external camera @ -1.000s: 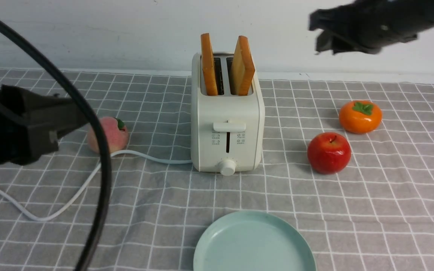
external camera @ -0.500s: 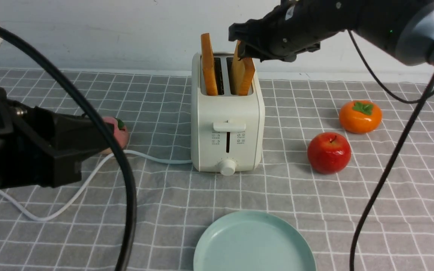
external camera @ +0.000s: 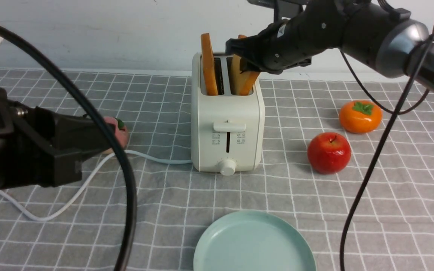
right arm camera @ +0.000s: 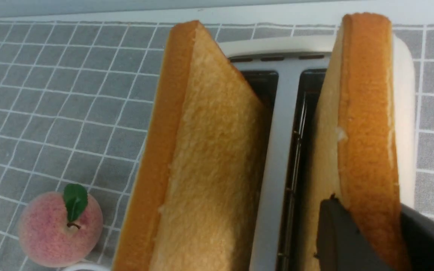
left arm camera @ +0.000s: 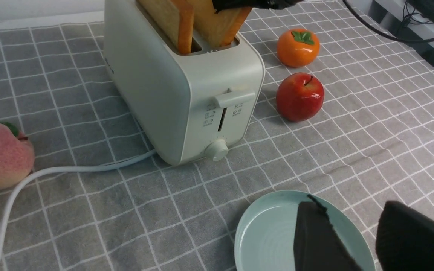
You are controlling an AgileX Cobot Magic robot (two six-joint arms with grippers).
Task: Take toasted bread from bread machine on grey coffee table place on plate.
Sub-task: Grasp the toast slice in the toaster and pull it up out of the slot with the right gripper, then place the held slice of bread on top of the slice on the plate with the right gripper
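The cream-white bread machine [external camera: 226, 120] stands mid-table on the grey coffee table [external camera: 390, 188]. Two slices of toasted bread stand in its slots: the left slice [external camera: 208, 64] is free. My right gripper [external camera: 244, 52] comes from the right and is shut on the top of the right slice [external camera: 246, 81]; in the right wrist view its fingers [right arm camera: 337, 233] press both sides of that slice [right arm camera: 364, 113]. The mint-green plate [external camera: 254, 244] lies empty at the front. My left gripper [external camera: 106, 137] is open and held up at the left; in the left wrist view it [left arm camera: 349, 205] hovers over the plate [left arm camera: 266, 233].
A red apple [external camera: 329, 152] and an orange persimmon [external camera: 360, 116] lie right of the toaster. A peach [external camera: 121, 131] lies left of it, partly behind my left gripper. The white cord [external camera: 153, 159] runs left across the cloth. Black cables hang in front on both sides.
My right gripper swung in from the upper right, dropped over the right slice and closed on its top. My left arm shifted slightly right early on, then stayed still.
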